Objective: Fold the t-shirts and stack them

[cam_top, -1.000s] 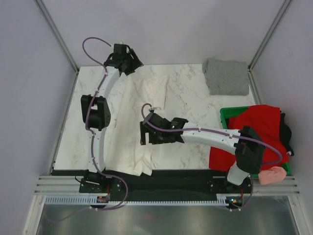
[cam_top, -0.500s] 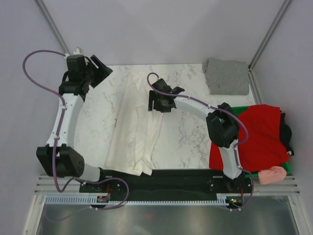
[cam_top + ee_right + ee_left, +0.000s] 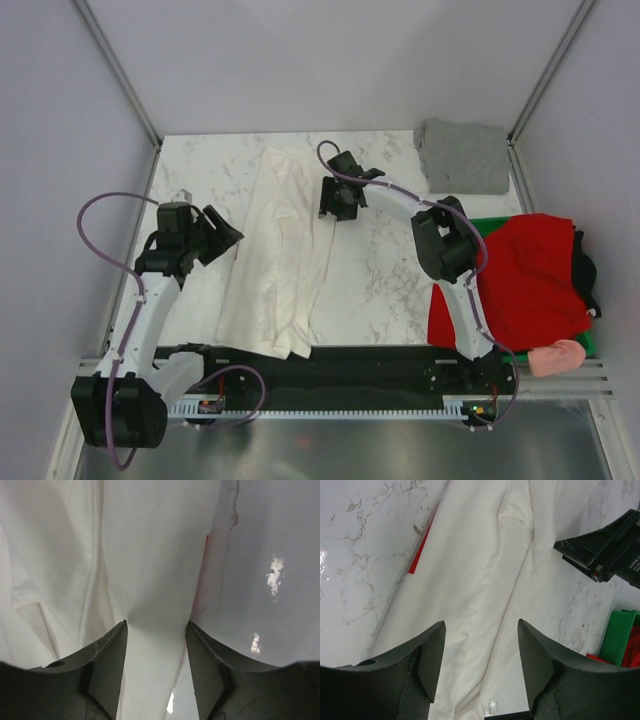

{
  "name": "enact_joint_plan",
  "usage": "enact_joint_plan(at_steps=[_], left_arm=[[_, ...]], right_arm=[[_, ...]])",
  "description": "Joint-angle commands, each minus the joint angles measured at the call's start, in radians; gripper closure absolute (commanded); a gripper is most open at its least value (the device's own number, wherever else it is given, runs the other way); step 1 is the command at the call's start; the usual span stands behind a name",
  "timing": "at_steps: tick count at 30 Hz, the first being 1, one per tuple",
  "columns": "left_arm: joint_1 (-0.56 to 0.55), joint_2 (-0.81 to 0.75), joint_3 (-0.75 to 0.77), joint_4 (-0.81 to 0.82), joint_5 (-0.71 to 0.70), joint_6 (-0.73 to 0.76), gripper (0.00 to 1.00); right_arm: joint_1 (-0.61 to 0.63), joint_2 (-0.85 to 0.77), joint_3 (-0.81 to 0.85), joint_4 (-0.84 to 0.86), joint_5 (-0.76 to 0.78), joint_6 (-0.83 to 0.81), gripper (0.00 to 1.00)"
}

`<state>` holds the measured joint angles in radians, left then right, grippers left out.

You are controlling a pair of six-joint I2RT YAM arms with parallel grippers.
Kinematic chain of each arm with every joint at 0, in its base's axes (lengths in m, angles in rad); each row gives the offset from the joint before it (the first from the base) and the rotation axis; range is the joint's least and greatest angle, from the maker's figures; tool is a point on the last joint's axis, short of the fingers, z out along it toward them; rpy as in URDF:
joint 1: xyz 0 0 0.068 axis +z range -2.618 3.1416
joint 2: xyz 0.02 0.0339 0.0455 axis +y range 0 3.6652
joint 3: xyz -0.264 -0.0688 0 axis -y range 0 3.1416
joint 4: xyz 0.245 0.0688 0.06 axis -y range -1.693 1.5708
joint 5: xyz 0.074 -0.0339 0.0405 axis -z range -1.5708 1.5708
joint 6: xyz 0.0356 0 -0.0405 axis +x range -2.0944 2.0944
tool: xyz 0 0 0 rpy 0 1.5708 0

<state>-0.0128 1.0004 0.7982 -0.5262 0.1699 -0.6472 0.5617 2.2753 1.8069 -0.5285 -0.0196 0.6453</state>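
Note:
The large white t-shirt [image 3: 280, 260] lies lengthwise on the marble table, folded into a long strip, and a sliver of its red panel [image 3: 422, 550] shows at the left edge. My left gripper [image 3: 225, 240] is open and empty well above the shirt's left side [image 3: 480, 630]. My right gripper [image 3: 330, 207] is at the shirt's far right edge, its jaws apart with white cloth [image 3: 156, 580] lying between and under them [image 3: 156, 625]. The grey folded square [image 3: 465, 155] lies at the back right. Red [image 3: 530, 275], black [image 3: 585, 270] and pink [image 3: 558, 357] shirts are heaped at the right.
A green crate [image 3: 462, 232] stands at the right edge under the heap of shirts; it also shows in the left wrist view [image 3: 620, 635]. Grey walls close in the table's back and sides. The right gripper's black body shows in the left wrist view [image 3: 600, 555].
My left arm swung from the back left corner over to the shirt's near left side. My right gripper moved from the shirt's middle right edge toward the back. The shirt's far end got narrower.

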Motion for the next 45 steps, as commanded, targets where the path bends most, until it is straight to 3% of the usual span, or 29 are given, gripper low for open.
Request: enact_joint_plan(at_steps=[1,3,4,6,9,13,15,17,18,21,22,26,29,32,33,37,39,45], left_arm=[[-0.003,-0.028,-0.027,0.049,0.033,-0.011,0.34],[-0.003,-0.026,-0.034,0.051,0.04,-0.008,0.34],[-0.004,-0.023,-0.036,0.051,0.043,-0.008,0.34],[-0.01,-0.019,-0.036,0.051,0.049,-0.003,0.35],[-0.018,-0.017,-0.036,0.051,0.06,0.0,0.35],[-0.047,-0.02,-0.04,0.051,0.065,-0.022,0.36],[-0.075,-0.02,-0.04,0.052,0.059,-0.043,0.36],[-0.105,-0.014,-0.039,0.055,0.059,-0.06,0.37],[-0.116,-0.01,-0.037,0.055,0.065,-0.072,0.37],[-0.148,-0.022,-0.03,0.051,0.085,-0.088,0.37],[-0.153,-0.029,-0.033,0.046,0.086,-0.088,0.37],[-0.159,-0.098,-0.031,-0.006,0.072,-0.059,0.37],[-0.159,-0.16,-0.024,-0.081,0.049,-0.005,0.36],[-0.159,-0.236,-0.024,-0.149,-0.002,0.055,0.36],[-0.158,-0.255,-0.024,-0.167,-0.013,0.064,0.36],[-0.159,-0.356,-0.031,-0.221,-0.038,0.096,0.35],[-0.159,-0.382,-0.028,-0.224,-0.024,0.109,0.35],[-0.159,-0.431,-0.036,-0.215,-0.052,0.107,0.34]], right_arm=[[0.01,0.105,0.032,0.031,-0.051,-0.015,0.43],[0.003,0.127,0.04,0.054,-0.052,-0.009,0.57],[-0.003,0.15,0.055,0.061,-0.051,-0.009,0.71],[-0.046,0.176,0.106,0.059,-0.046,-0.003,0.91],[-0.138,0.223,0.173,0.051,-0.063,-0.016,0.93],[-0.204,0.309,0.392,-0.01,-0.08,-0.117,0.91],[-0.214,0.343,0.466,-0.022,-0.098,-0.179,0.87],[-0.214,0.4,0.581,-0.021,-0.132,-0.216,0.71],[-0.217,0.417,0.657,-0.033,-0.144,-0.245,0.43],[-0.218,0.393,0.684,-0.056,-0.122,-0.272,0.18],[-0.223,0.324,0.639,-0.054,-0.088,-0.282,0.09],[-0.253,0.098,0.456,-0.045,-0.066,-0.256,0.08],[-0.26,-0.139,0.173,-0.027,-0.057,-0.213,0.1],[-0.255,-0.382,-0.21,0.054,-0.106,-0.133,0.16],[-0.252,-0.44,-0.412,0.082,-0.147,-0.107,0.18],[-0.224,-0.722,-0.807,0.191,-0.194,-0.016,0.25],[-0.204,-0.836,-0.964,0.219,-0.168,0.023,0.28],[-0.117,-0.984,-1.197,0.298,-0.164,0.117,0.37]])
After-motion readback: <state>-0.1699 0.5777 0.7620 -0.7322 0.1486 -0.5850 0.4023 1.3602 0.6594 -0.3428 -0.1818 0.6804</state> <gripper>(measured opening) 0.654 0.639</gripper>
